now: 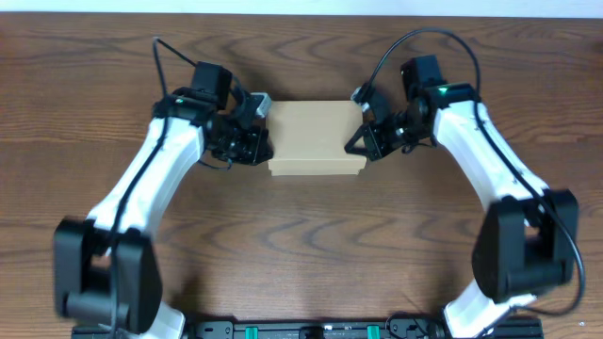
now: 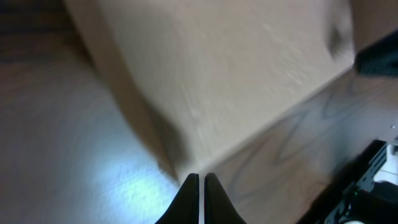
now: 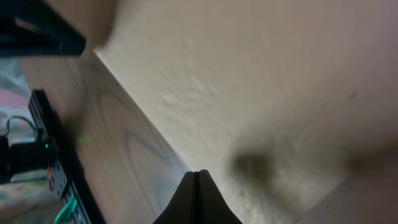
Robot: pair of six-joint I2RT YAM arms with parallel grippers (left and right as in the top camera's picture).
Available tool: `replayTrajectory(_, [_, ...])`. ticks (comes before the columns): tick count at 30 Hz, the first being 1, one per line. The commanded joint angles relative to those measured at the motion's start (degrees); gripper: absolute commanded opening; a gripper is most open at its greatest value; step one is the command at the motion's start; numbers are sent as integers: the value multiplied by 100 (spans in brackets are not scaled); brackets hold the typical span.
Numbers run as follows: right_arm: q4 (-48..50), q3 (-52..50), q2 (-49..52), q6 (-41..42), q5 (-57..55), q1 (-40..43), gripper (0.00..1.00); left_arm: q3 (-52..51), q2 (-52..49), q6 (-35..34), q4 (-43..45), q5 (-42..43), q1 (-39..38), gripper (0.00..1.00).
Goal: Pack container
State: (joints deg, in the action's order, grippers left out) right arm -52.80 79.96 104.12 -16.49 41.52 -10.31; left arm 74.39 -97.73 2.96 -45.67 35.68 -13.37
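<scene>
From above, the box [image 1: 316, 138] lies in the middle of the table [image 1: 311, 245], a little toward the far edge, with wide bare wood before it and a narrower strip behind it. The left gripper [image 1: 256, 134] stands at the left side of the box and the right gripper [image 1: 365, 137] at its right side, both very close to the walls, so the sides have little free room. The box is plain tan cardboard and its lid lies flat and closed. In the left wrist view, the fingers [image 2: 190, 194] are almost together with only a thin slit and hold nothing; the box [image 2: 236, 74] is just ahead, its lower corner near the tips. In the right wrist view, the fingers [image 3: 186, 198] are pressed together and empty, and the box [image 3: 280, 93] fills the view just ahead.
</scene>
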Motion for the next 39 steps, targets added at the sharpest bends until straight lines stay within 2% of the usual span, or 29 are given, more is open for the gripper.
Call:
replayTrajectory(1, [129, 289, -903, 387, -24, -24, 2, 238, 999, 35, -404, -546, -55, 6])
replayTrajectory(5, [55, 286, -1810, 890, -748, -28, 2, 236, 1923, 175, -992, -802, -175, 6])
replayTrajectory(9, [-459, 280, -2817, 1338, -1659, -31, 2, 234, 2824, 35, -1377, -1394, -433, 6])
replayTrajectory(15, [-1123, -13, -4223, 1434, -2275, -28, 1, 208, 3856, -326, -1867, -2168, -855, 6])
replayTrajectory(19, [-1154, -774, -5270, 1491, -2310, -28, 2, -59, 4424, -496, -1947, -2166, -1034, 6])
replayTrajectory(25, [-914, -2457, -6878, 1825, -2332, -28, 2, -1080, 5274, -634, -1744, -2168, -1176, 6])
replayTrajectory(28, [-883, -2883, -7335, 2050, -2330, -28, 2, -1471, 5477, -693, -1523, -2168, -1176, 6])
replayTrajectory(29, [-870, -2964, -7436, 2129, -2330, -28, 12, -1534, 5493, -706, -1462, -2168, -1176, 6])
replayTrajectory(30, [-872, -3003, -7493, 2177, -2332, -28, 32, -1561, 5488, -732, -1423, -2170, -1176, 6])
replayTrajectory(31, [-872, -3016, -7517, 2186, -2330, -28, 98, -1569, 5473, -732, -1386, -2170, -1176, 18])
replayTrajectory(32, [-872, -3014, -7517, 2184, -2330, -28, 99, -1569, 5462, -730, -1368, -2173, -1174, 49])
replayTrajectory(33, [-881, -3016, -7514, 2186, -2323, -28, 99, -1569, 5462, -728, -1360, -2173, -1174, 95])
replayTrajectory(39, [-1047, -3016, -7512, 2181, -2332, -28, 99, -1574, 5462, -726, -1375, -2175, -1176, 95])
